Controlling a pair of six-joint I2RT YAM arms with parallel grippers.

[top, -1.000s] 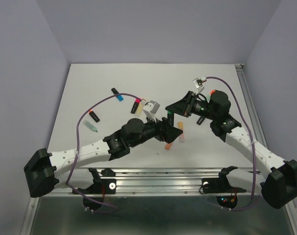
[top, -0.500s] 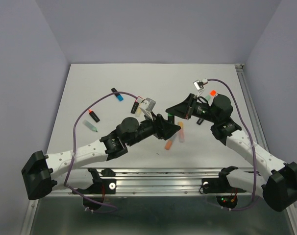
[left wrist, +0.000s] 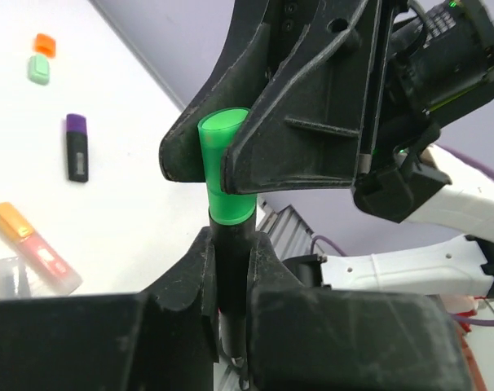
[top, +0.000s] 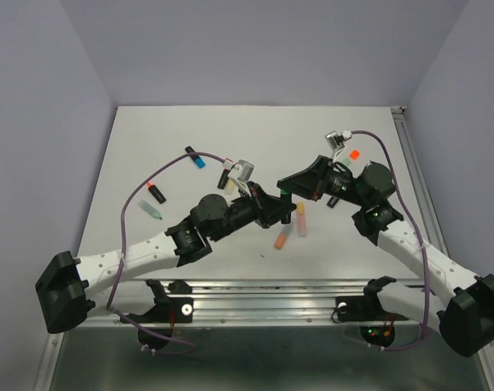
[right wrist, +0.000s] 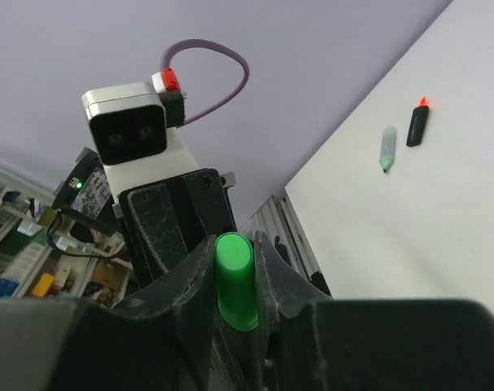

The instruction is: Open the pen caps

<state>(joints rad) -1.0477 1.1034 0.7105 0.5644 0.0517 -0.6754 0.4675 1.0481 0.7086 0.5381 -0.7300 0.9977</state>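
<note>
cap (right wrist: 234, 281) in right hand (top: 286, 186), body (left wrist: 229, 265) in left hand (top: 287, 208)

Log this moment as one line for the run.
step: uncapping | left gripper: shut on pen body | right gripper: shut on green cap | cap: not yet off

Over the middle of the white table (top: 231, 126), the left gripper (left wrist: 228, 265), clamped on a black pen (left wrist: 229, 244), meets the right gripper (right wrist: 233, 269), clamped on its green cap (left wrist: 224, 175), leaving no gap to pass between them. Just below them lie an orange pen (top: 282, 239) and a pink pen (top: 301, 221). To the left, a purple cable (top: 161, 175) arcs above a blue-capped pen (top: 196, 156), a red-tipped pen (top: 156, 192) and a mint pen (top: 152, 211). The far strip of the table lies open, with an orange cap (top: 355, 153) near its right end and the blue-capped pen toward its left.
</note>
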